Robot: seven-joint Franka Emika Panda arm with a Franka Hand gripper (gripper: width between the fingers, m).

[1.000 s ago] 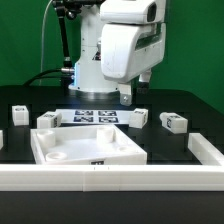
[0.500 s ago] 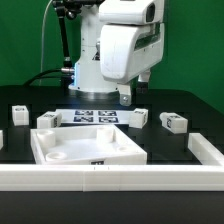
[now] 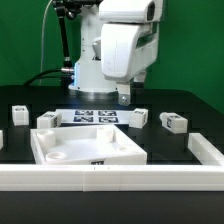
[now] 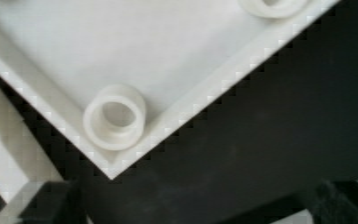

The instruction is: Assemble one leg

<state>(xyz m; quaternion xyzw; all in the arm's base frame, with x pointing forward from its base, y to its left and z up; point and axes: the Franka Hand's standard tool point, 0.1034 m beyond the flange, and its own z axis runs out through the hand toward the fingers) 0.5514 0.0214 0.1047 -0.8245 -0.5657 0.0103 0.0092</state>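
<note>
gripper point(image 4: 194, 206) is empty, jaws spread wide: fingertips sit at opposite edges of the wrist view, only a panel corner and bare table point(image 4: 282, 120) between them. The hand hangs by the near right corner of the panel point(image 3: 85, 150), on the front white wall side. Wrist view looks down on one panel corner and its round socket point(image 4: 117, 115), nothing seated in it

no leg shows in the wrist view, so going by the exterior view:
- nearest leg point(image 3: 139, 118): on the table just off the panel's far corner, toward the exterior view's right, clear of the panel
- second leg point(image 3: 175, 123): same side, further out from the panel
- third leg point(image 3: 47, 120): off the panel's far corner on the exterior view's left, close to the panel
- fourth leg point(image 3: 19, 114): further out from the panel on that side

my read: pick not started, no leg on the panel yet. Nearest leg lies lower than the gripper and off toward the panel's far side, so a short sideways shift and then a descent. Its longer side seems to run across the exterior view, but it's too small to be sure. Can't tell how the jaws line up with it, so check yaw once it shows in the wrist view
</note>
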